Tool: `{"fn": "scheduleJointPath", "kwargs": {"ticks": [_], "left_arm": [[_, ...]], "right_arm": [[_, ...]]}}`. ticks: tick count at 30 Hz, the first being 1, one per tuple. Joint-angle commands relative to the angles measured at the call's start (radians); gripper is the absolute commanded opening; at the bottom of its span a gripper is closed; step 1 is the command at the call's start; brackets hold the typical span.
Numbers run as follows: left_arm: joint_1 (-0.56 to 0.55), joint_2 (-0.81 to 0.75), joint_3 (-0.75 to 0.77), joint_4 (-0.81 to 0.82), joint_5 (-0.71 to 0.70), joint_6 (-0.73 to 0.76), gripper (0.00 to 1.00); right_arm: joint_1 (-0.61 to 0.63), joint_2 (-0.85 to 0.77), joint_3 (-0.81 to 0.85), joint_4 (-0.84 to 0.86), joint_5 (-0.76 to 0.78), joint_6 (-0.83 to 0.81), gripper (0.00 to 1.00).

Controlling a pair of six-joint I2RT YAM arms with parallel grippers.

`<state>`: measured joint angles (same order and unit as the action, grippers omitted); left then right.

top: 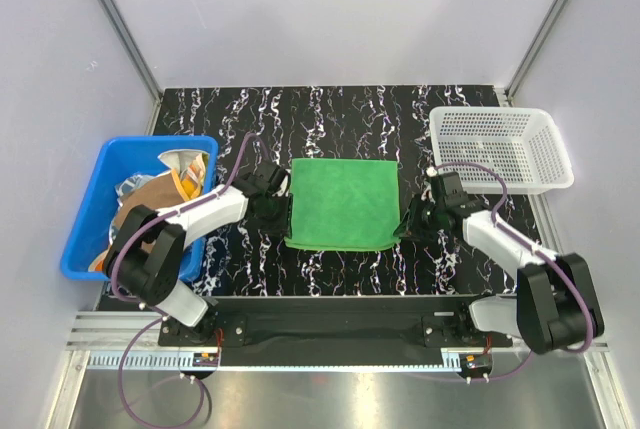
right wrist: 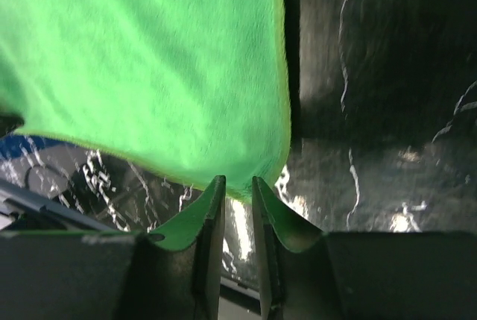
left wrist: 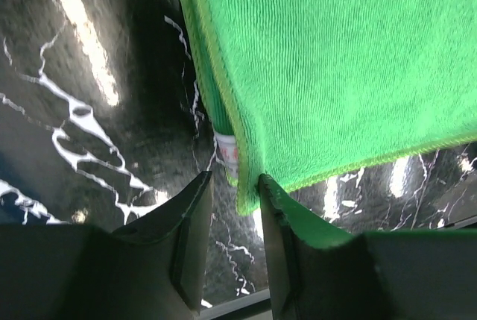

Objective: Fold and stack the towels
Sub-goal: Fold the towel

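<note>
Black marbled table [top: 450, 259], green towel [top: 340, 204] flat at centre. One corner sits in the left gripper [left wrist: 229, 186], another in the right gripper [right wrist: 238, 183], jaws slightly parted, nothing clamped. A shallow bite could drop a corner mid-fold.

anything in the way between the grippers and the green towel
Nothing visible does. The left gripper and right gripper each sit right at a near corner of the green towel, that corner between its fingertips.

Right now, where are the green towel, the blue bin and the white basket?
green towel [top: 340, 201]: top view, cloth's middle.
blue bin [top: 86, 214]: top view, left wall.
white basket [top: 495, 144]: top view, bare floor.
</note>
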<state>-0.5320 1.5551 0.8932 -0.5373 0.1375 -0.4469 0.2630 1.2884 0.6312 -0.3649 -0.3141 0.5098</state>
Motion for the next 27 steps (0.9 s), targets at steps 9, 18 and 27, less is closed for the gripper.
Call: {"fn": "scheduleJointPath", "kwargs": {"ticks": [9,18,27], "left_arm": [[-0.026,-0.096,0.047,-0.023,-0.134,-0.049,0.37],[-0.031,-0.006,-0.032,0.059,-0.079,-0.098,0.34],[-0.040,-0.003,-0.100,0.056,-0.130,-0.153,0.24]], "right_arm": [[0.012,-0.140,-0.004,-0.036,-0.052,0.045,0.28],[0.041,0.020,-0.004,0.055,-0.039,0.075,0.27],[0.050,-0.001,-0.056,0.032,0.026,0.090,0.27]]}}
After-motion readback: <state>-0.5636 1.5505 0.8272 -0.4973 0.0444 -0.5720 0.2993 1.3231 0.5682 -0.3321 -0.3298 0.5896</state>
